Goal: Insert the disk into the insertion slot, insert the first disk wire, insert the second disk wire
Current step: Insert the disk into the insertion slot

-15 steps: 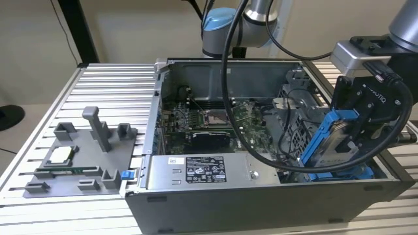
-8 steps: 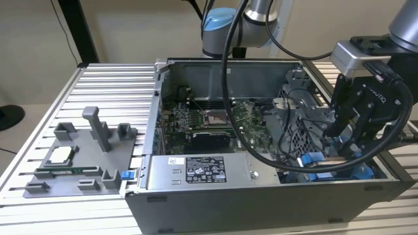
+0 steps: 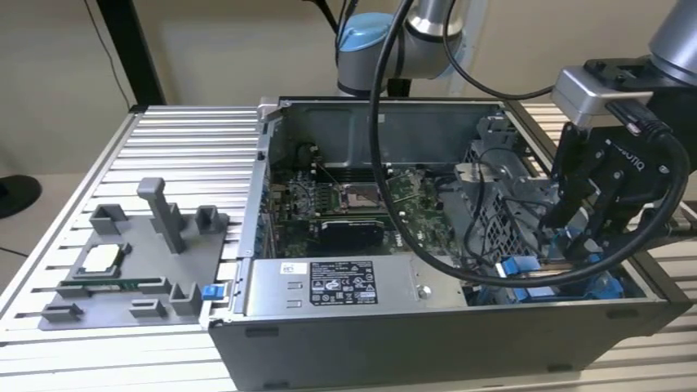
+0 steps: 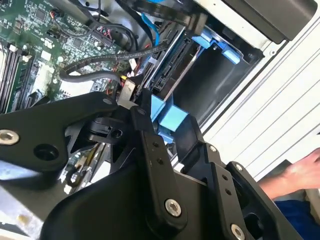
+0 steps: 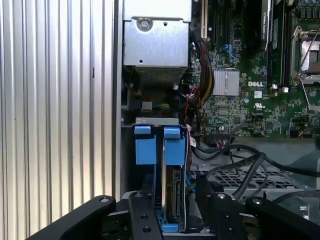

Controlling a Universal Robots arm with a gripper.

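Jaws opening on the disk [image 5: 173, 150], upright between them in the insertion slot [image 5: 155, 121].

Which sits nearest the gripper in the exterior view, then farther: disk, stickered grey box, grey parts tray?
1. Disk, just below the gripper, at the exterior view's right.
2. Stickered grey box, along the case's near edge.
3. Grey parts tray, outside the case, at the exterior view's left.

The exterior view looks down obliquely over the whole computer case [image 3: 436, 343]; both wrist views sit close above its insertion slot [image 5: 147, 170]
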